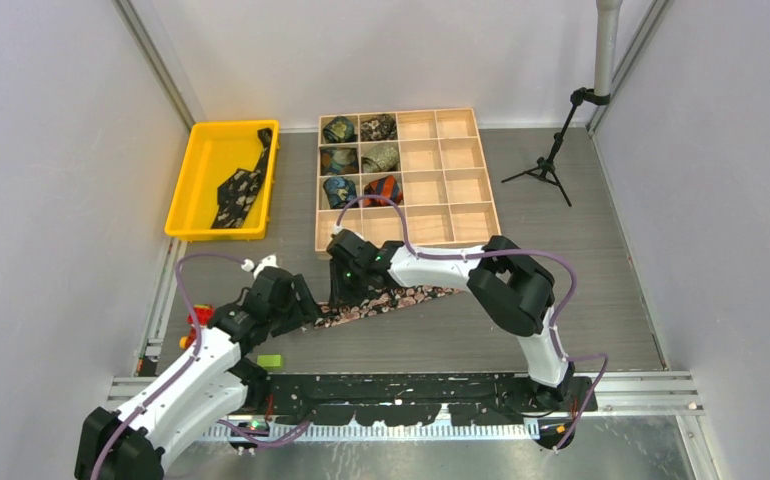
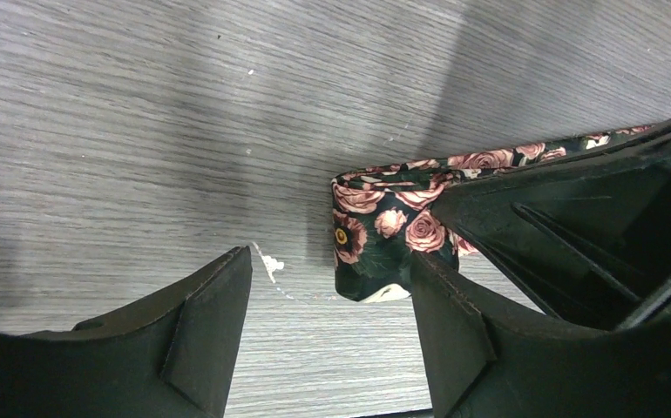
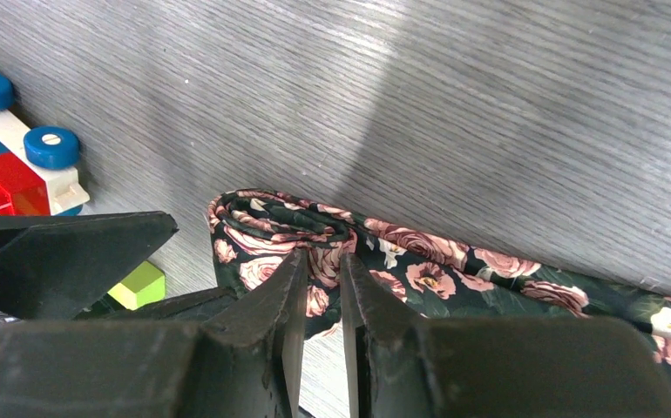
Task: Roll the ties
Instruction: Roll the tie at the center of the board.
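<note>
My right hand [image 3: 323, 259] is down on the floral tie [image 3: 454, 270], fingers pressed almost together on its coiled end. Rose-printed fabric sits at the tips, so I take this as a pinch on the coil, though the gap is narrow and dark and I cannot see how deep the cloth goes. The coil is small, only a few turns, and stands on its edge on the grey desk [image 2: 140, 131]. The unrolled length runs away from it flat along the desk, toward my right arm's side.

My left hand [image 2: 330, 270] is spread wide and grips nothing. It sits low over the desk just beside the coil, with bare woodgrain and part of the coil between its two fingers. The coil lies right off the tip of one finger [image 2: 454, 331] — touching or a hair apart, I cannot tell. From that wrist a white label shows at the coil's lower edge, and the black body of my right hand reaches onto the coil from the far side.

Farther up the desk a wooden tray [image 1: 451, 200] of square compartments holds six rolled ties [image 1: 381, 158], filling the top three rows of its two left columns. Left of it, a yellow bin [image 1: 191, 190] holds a dark tie [image 1: 239, 190] lying loose. Near my left hand sit a block-built toy with blue wheels [image 3: 18, 148] and a small green block [image 3: 138, 286]. A black tripod [image 1: 546, 165] stands in the far right corner.
</note>
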Controlling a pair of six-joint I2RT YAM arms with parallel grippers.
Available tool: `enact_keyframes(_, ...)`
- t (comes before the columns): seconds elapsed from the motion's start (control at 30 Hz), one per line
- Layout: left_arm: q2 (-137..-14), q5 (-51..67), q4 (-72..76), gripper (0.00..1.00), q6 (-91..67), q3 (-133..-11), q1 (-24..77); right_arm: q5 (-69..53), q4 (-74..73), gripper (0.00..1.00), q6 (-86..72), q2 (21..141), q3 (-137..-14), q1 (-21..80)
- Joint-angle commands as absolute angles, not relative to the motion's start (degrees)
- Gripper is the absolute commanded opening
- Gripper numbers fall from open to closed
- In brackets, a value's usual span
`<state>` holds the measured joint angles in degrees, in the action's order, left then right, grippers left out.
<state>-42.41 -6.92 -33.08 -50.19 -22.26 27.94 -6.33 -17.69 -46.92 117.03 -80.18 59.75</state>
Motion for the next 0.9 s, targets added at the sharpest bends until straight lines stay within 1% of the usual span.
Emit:
enact_keyframes(0.0,-42.58,-3.11,-27.76,0.68,-49.22,-20.93,26.04,-4.8,-18.07,0.24,-46.8,115.78,-77.24,60.09)
enact_keyframes(0.27,-42.93,2.04,-22.33,0.66,-52.79,-17.78,24.53,-4.68,-16.31,0.23,-47.71,114.84,-74.96,60.04)
enact_keyframes(0.57,-44.98,2.9,-22.11,0.62,-56.78,-16.77,24.43,-4.31,-15.9,0.23,-47.98,114.14,-74.17,60.04)
enact_keyframes(0.7,-45.21,3.4,-19.32,0.58,-57.37,-15.43,24.43,-4.35,-15.87,0.23,-48.02,113.7,-74.29,60.15)
enact_keyframes(0.87,-46.66,3.64,-16.14,0.51,-56.34,-14.68,24.43,-4.15,-16.77,0.23,-47.79,112.93,-74.9,60.16)
